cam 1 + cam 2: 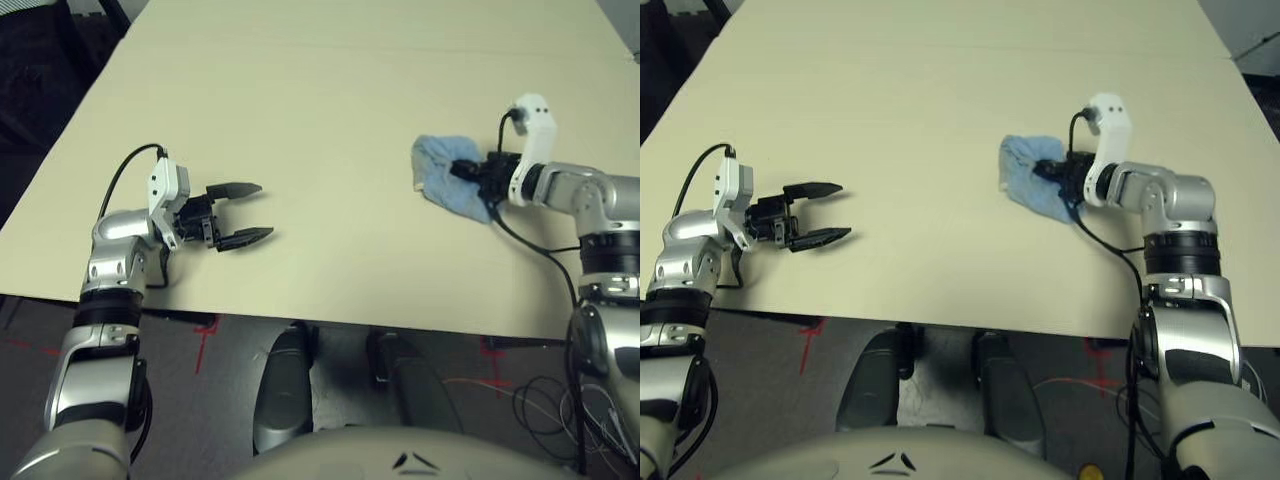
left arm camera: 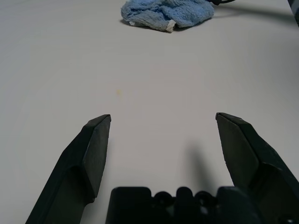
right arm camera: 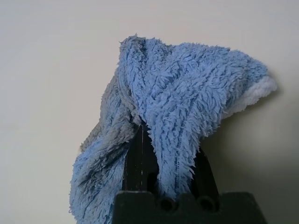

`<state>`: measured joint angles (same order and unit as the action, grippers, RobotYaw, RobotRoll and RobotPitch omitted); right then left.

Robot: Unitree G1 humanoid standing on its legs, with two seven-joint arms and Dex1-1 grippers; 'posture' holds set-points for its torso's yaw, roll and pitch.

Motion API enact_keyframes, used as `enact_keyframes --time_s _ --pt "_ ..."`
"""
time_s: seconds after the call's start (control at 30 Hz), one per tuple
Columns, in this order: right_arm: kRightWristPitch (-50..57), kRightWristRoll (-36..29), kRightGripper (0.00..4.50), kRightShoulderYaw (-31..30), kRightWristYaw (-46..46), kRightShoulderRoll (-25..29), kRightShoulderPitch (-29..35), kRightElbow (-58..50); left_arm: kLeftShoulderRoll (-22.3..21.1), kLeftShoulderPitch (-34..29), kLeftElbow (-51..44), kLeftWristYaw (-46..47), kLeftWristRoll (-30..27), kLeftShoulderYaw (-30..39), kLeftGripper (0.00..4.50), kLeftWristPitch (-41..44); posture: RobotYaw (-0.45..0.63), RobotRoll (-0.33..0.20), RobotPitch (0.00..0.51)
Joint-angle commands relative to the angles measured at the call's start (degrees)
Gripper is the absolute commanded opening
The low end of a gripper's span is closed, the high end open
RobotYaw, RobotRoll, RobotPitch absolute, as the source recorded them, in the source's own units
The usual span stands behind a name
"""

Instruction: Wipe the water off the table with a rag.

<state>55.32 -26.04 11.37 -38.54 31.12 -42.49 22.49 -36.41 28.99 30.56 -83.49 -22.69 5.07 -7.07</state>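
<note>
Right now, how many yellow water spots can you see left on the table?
1: a faint yellowish speck on the table, between the open left gripper and the rag clamped in the right gripper. Others may be hidden under the rag.

pale cream rectangular table [image 1: 330, 120]: matt, smooth, even surface
light blue terry cloth rag [image 3: 187, 107]: soft, shaggy looped pile, white edge
black two-fingered left tool [image 2: 163, 163]: dull, smooth, plastic-looking
silver forearms [image 1: 1170, 195]: glossy, metallic-looking shell
</note>
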Motion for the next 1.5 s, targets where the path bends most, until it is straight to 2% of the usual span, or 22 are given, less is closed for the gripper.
enact_keyframes --time_s 0.03,0.23,0.47,0.67,0.87,1.03,1.27,1.4,1.5 --pt "0.75 -2.53 0.09 3.70 0.13 1.40 -2.71 -1.33 0.27 0.33 1.82 -0.94 1.00 -0.85 4.50 -0.62 0.11 0.000 0.244" --pt "-2.63 -0.87 0.09 5.17 -0.19 6.73 -6.77 4.05 0.41 1.04 2.99 -1.26 1.16 -1.04 4.50 -1.23 0.10 0.000 0.236" --pt "-8.99 2.78 0.09 3.96 -1.76 13.16 -8.36 14.09 0.50 1.21 3.29 -1.32 1.12 -1.03 4.50 -1.53 0.10 0.000 0.232" --pt "-15.79 7.15 0.09 2.46 -2.88 15.59 -8.95 23.72 0.17 0.48 2.49 -1.29 0.91 -0.83 4.50 -1.28 0.11 0.000 0.232" --pt "-23.52 11.90 0.09 1.51 -0.99 15.79 -9.96 33.04 -0.16 -0.04 1.86 -1.12 0.84 -0.69 4.50 -1.01 0.11 0.000 0.232" --pt "-33.43 17.46 1.74 -0.57 4.47 15.89 -9.02 37.80 -0.17 -0.65 1.13 -0.31 0.68 -0.33 4.50 -0.91 0.11 0.000 0.237" --pt "-38.54 18.62 4.38 1.64 8.09 18.97 -8.62 38.30 0.05 0.14 0.69 5.08 -1.01 2.42 4.50 1.73 0.11 0.000 0.239" --pt "-42.30 18.88 4.45 2.48 10.63 21.49 -8.07 38.40 0.66 1.29 0.52 8.60 -1.98 4.29 4.50 4.20 0.10 0.000 0.238" --pt "-46.39 16.60 4.45 5.50 11.92 21.46 -7.76 38.55 2.23 3.96 1.59 15.40 -3.54 7.25 4.50 8.06 0.10 0.000 0.235"
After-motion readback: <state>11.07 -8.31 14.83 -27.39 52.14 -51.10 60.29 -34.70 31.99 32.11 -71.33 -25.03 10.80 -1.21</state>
